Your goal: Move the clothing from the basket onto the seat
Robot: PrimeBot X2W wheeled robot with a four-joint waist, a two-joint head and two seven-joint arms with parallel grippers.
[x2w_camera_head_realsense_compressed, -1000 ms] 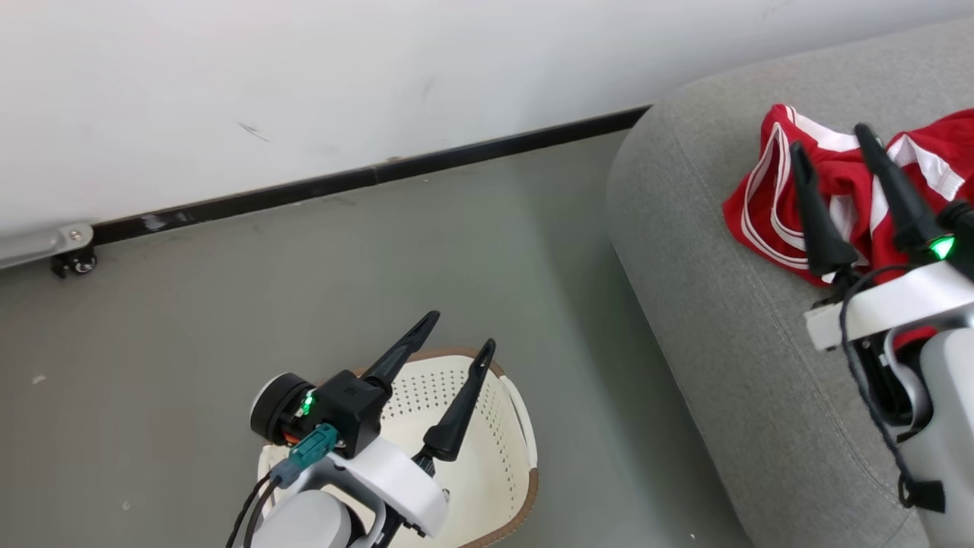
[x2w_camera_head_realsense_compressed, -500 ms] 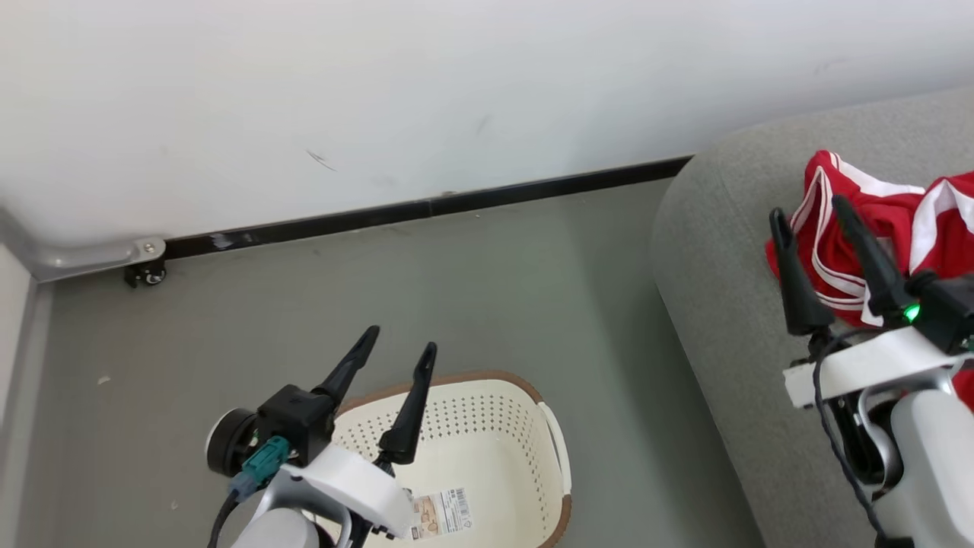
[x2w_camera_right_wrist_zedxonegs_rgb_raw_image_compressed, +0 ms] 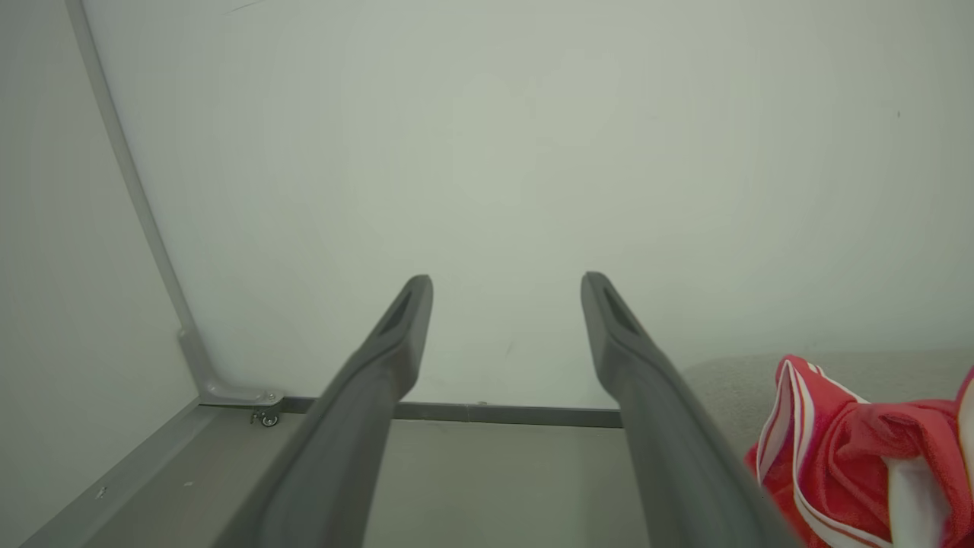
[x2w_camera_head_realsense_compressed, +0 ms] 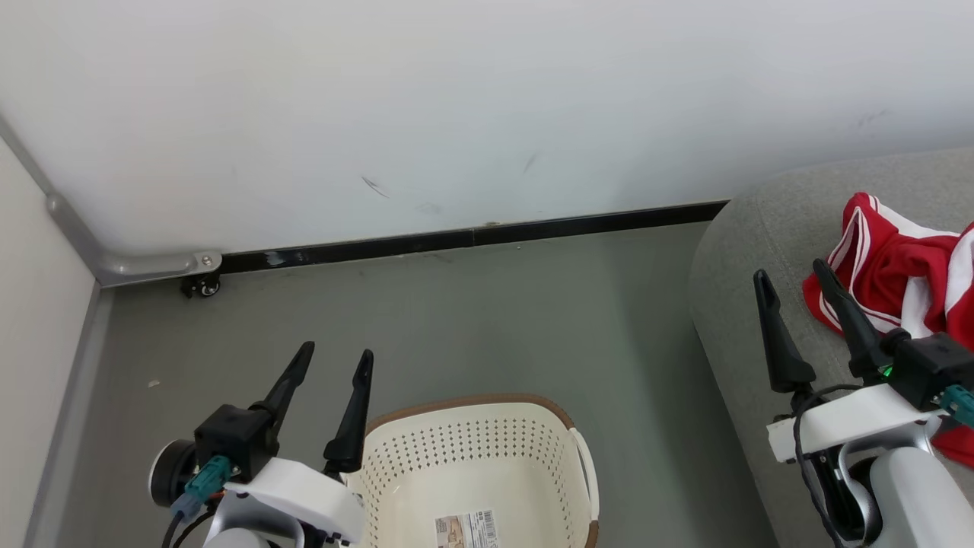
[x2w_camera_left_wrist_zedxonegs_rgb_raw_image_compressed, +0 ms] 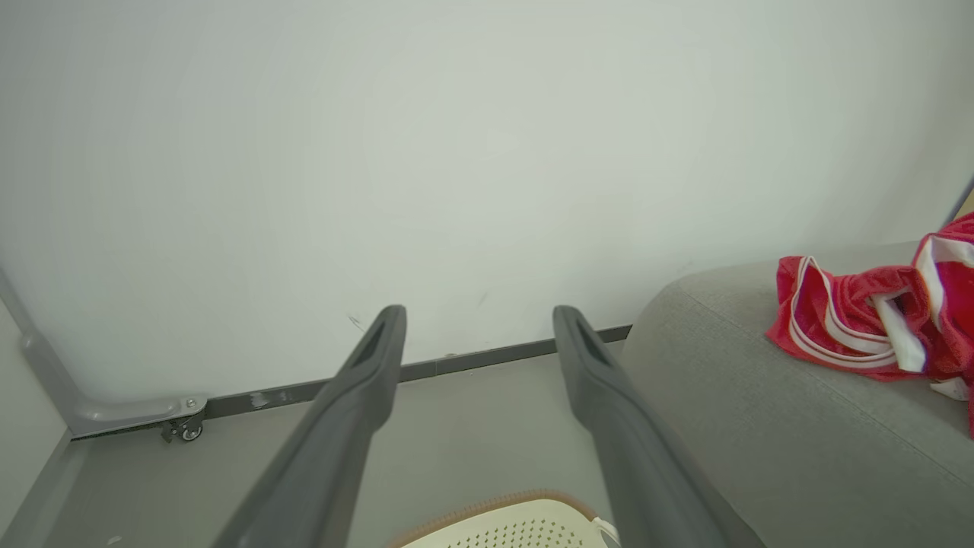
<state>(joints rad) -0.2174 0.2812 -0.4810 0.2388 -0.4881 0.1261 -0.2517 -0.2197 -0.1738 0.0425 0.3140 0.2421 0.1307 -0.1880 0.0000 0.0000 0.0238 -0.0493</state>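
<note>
The red clothing [x2w_camera_head_realsense_compressed: 905,285] with white stripes lies bunched on the grey seat [x2w_camera_head_realsense_compressed: 742,327] at the right; it also shows as clothing [x2w_camera_left_wrist_zedxonegs_rgb_raw_image_compressed: 875,323] and clothing [x2w_camera_right_wrist_zedxonegs_rgb_raw_image_compressed: 860,464] in the wrist views, resting on the seat [x2w_camera_left_wrist_zedxonegs_rgb_raw_image_compressed: 761,426]. The cream basket [x2w_camera_head_realsense_compressed: 472,472] with a brown rim stands on the floor at the bottom centre, holding nothing but a barcode label [x2w_camera_head_realsense_compressed: 466,528]. My left gripper [x2w_camera_head_realsense_compressed: 332,356] is open, just left of the basket. My right gripper [x2w_camera_head_realsense_compressed: 790,275] is open above the seat's edge, beside the clothing, touching nothing.
A white wall with a black baseboard [x2w_camera_head_realsense_compressed: 472,237] runs behind the grey floor [x2w_camera_head_realsense_compressed: 456,320]. A metal bracket with a small caster [x2w_camera_head_realsense_compressed: 199,287] sits in the left corner, where a side panel [x2w_camera_head_realsense_compressed: 38,320] closes in.
The head camera has swung left, so basket and seat shifted right in view. Both arms have moved; the right gripper has come off the clothing. Both stay open.
</note>
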